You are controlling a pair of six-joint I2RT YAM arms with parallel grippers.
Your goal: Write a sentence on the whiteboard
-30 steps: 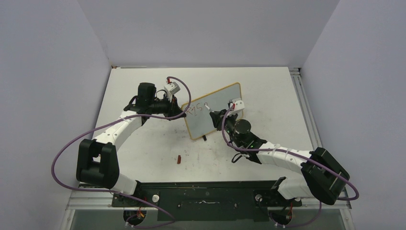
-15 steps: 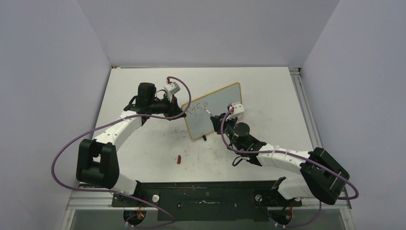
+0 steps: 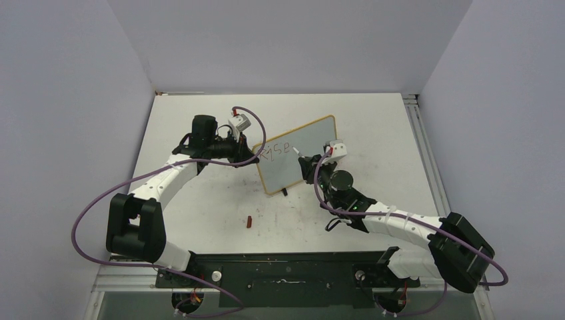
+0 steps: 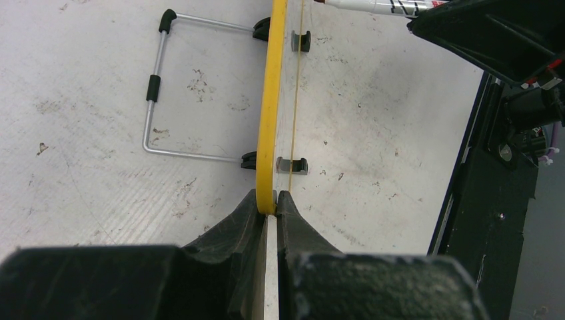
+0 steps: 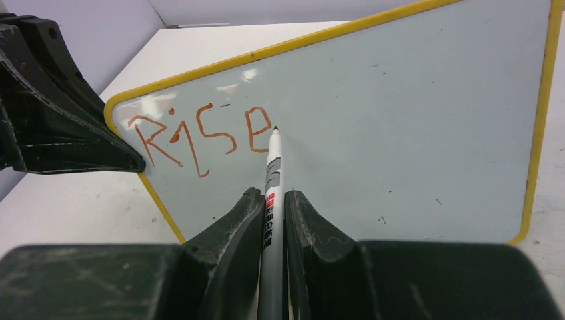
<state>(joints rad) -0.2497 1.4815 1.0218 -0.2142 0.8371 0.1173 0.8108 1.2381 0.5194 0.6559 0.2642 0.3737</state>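
My left fingers (image 3: 254, 158): shut tight on the left end of the whiteboard (image 5: 413, 127), one on its face and one on its back, holding it upright on its wire stand (image 4: 152, 87).
My right fingers (image 3: 307, 166): narrow, clamped round the marker (image 5: 272, 175), whose barrel runs straight out between them, nib toward the board's face.
Sentence (image 5: 200, 139): so far only "RiSe" in red-brown, high up at the clamped end; I judge the task barely begun.
Nib: just right of the "e"; I cannot tell whether it touches.
What the next stroke turns on: the blank board lies to the right of the nib and below the word. The board's long axis runs away from my left fingers toward its free end, so my right arm must travel along it.
Nearer arm: the right; the left is taken up with bracing.
Desk (image 3: 373, 127): a small red piece (image 3: 248, 221), perhaps the cap, lies well clear.
Risk: pressing hard far from the clamp could swing the free end back.
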